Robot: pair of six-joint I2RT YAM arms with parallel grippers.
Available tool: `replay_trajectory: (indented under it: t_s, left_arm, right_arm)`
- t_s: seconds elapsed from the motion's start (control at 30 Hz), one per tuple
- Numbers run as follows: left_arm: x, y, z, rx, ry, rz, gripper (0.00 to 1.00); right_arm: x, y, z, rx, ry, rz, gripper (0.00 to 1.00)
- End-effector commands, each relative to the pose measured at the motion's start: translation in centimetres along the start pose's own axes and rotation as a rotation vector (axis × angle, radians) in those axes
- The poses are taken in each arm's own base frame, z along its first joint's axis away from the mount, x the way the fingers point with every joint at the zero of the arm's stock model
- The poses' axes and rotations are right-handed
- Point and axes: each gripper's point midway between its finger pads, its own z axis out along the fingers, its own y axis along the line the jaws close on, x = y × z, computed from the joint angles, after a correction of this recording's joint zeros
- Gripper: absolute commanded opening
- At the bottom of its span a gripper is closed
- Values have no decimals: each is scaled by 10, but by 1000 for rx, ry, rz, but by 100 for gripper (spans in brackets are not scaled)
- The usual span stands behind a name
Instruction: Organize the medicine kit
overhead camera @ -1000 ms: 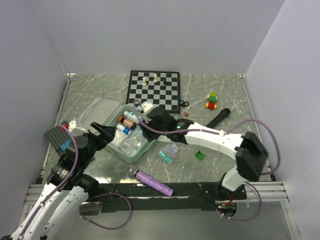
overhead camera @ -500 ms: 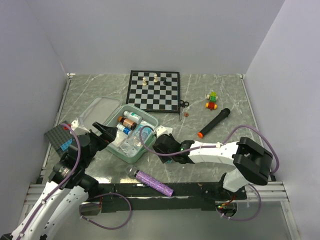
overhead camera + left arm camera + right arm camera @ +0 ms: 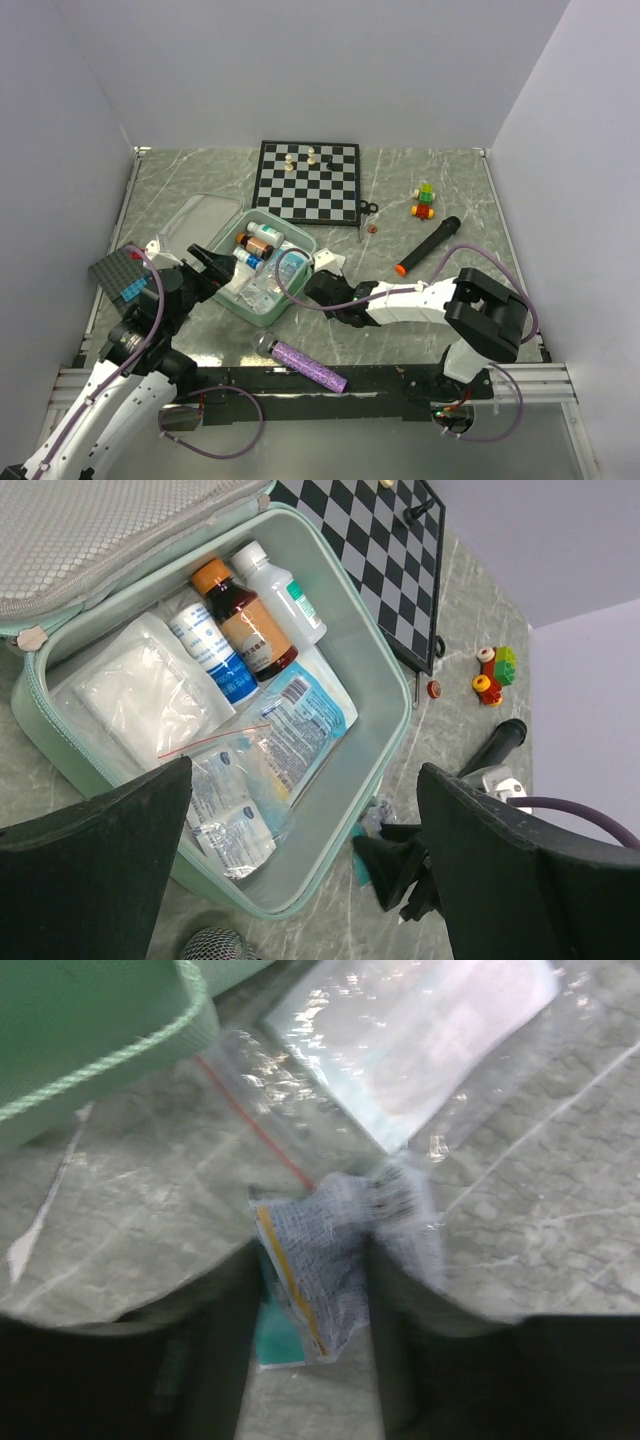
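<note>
**Count of things on the worktop [image 3: 450, 170].** One open case [image 3: 385, 670].

Inside it are three bottles:
- one white bottle [image 3: 283, 588]
- one amber bottle [image 3: 243, 625]
- one white-and-blue bottle [image 3: 212, 645]

Also inside are three soft packs:
- one gauze pack [image 3: 140, 695]
- one blue printed packet [image 3: 300, 720]
- one clear bag [image 3: 232, 805]

Outside the case:
- one zip bag [image 3: 400, 1040]
- one small sachet [image 3: 335, 1260]
- one chessboard [image 3: 306, 185]
- one microphone [image 3: 305, 365]
- one black cylinder with an orange end
- one studded plate [image 3: 110, 268]
- two brick toys: a green-topped toy [image 3: 426, 190] and a red toy [image 3: 423, 210]

The chess pieces are too small to count.
</note>
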Motion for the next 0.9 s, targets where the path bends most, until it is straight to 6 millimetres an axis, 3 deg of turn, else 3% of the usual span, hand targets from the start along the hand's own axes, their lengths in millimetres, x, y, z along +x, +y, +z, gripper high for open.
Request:
replay_trajectory:
  t_s: [0.0, 0.13, 0.23, 0.37, 0.53, 0.67, 0.87]
  left_arm:
    - [-2, -9, 4, 32, -4, -13, 98]
    - [-1, -11, 4, 37, 3, -13, 98]
    - [-2, -14, 4, 48, 3, -12, 98]
    - [3, -25, 6, 105, 31, 7, 99]
    - [36, -66, 11, 327, 204, 56, 96]
    - [60, -99, 3, 516, 350, 60, 95]
    - [52, -139, -39, 840, 332, 71, 95]
  right_arm:
    - [23, -10, -8, 26, 59, 22, 35]
    - [11, -15, -27, 10, 21, 56, 18]
    - [-5, -12, -52, -62, -26, 100, 14]
    - [-39, 8, -92, -309, -152, 179, 14]
    - [-81, 46, -147, -745, -253, 231, 15]
    - [-108, 64, -182, -946, -342, 227, 15]
    - [-133, 66, -231, -1259, -464, 272, 14]
